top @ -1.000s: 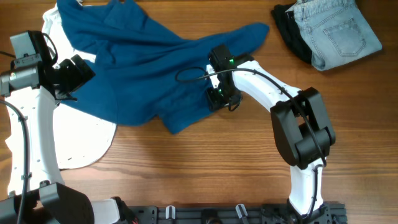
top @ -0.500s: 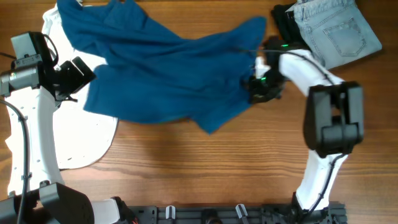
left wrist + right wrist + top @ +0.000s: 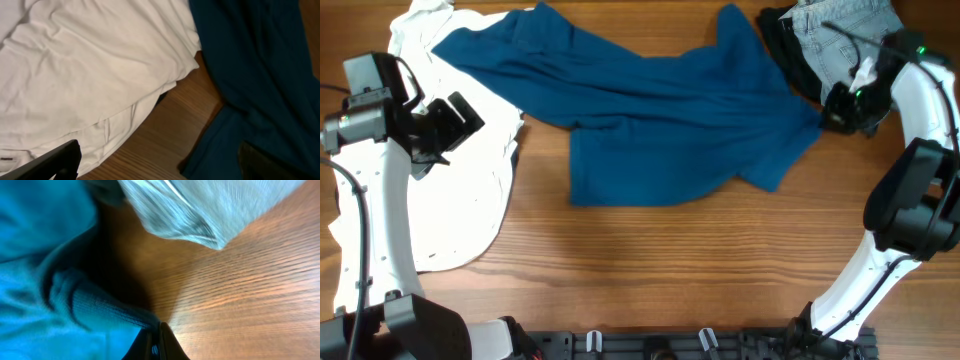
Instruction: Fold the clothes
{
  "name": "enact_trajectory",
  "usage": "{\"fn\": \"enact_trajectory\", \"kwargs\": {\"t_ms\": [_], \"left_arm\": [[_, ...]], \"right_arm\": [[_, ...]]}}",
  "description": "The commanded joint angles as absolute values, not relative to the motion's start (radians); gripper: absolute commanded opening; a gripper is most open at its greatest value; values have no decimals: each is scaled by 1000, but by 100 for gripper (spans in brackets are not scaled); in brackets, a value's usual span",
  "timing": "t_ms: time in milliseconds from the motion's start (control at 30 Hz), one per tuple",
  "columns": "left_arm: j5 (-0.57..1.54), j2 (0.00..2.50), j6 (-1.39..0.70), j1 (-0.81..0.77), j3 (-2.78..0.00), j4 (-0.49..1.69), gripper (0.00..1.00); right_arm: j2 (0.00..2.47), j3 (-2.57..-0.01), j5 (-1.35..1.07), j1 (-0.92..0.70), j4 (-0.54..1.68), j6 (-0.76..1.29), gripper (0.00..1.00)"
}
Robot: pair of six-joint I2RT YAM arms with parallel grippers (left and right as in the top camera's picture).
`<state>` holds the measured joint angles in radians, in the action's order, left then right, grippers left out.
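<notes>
Grip first: right claw (image 3: 842,106) is clamped shut on a pinch of the blue shirt (image 3: 660,110). The wrist cam shows a ridge of blue cloth running straight into the closed tips, with bare table (image 3: 670,270) just beside it. My guess on the why is that it's holding the shirt's right edge out sideways so the thing gets drawn flat before any fold happens. The shirt lies long across the far half of the table with diagonal creases and one flap hanging toward the near side. So relative to that claw, the shirt is in the grip and spreads away to the robot's left. Just past the claw, in the far corner, sit folded jeans (image 3: 855,30) on something black (image 3: 782,40). They're touching or nearly touching the shirt's corner, can't tell which, so a snag risk imo. Further out, the shirt's other end lies on top of the white shirt (image 3: 460,210), which is bunched along the table's left side. The left claw (image 3: 453,122) hovers there with jaws wide apart, holding nothing. Its cam looks down on white cloth one side, blue the other, and a strip of wood between. Looks parked to grab the opposite end, but that's just my read.
</notes>
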<state>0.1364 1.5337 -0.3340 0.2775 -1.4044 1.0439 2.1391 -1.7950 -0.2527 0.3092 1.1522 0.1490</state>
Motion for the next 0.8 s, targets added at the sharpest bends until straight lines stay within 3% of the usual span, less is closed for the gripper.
{"fn": "enact_trajectory", "kwargs": {"t_ms": [0,33,100,367,533,767], "left_arm": [[159,1541,-320,226,-1401,1010,100],[159,1541,-320,216,-1401,998,100],[153,1541,-317,201,-1401,966,100],[59,1541,-289,200,-1401,927,100],[14,1591,-265,221,-1401,825,100],[40,1705,-270,417,-1401,744,100]], "right_arm": [[2096,-1952,-228,294,1209,131,6],[2088,-1990,-229,293,1232,130,22],[2063,-2045,-228,292,1269,122,99],[2023,-2060,-282,229,1351,51,100],[2023,-2052,-281,-31,1377,39,100],[2025,-1911,-159,-427,1245,64,100]]}}
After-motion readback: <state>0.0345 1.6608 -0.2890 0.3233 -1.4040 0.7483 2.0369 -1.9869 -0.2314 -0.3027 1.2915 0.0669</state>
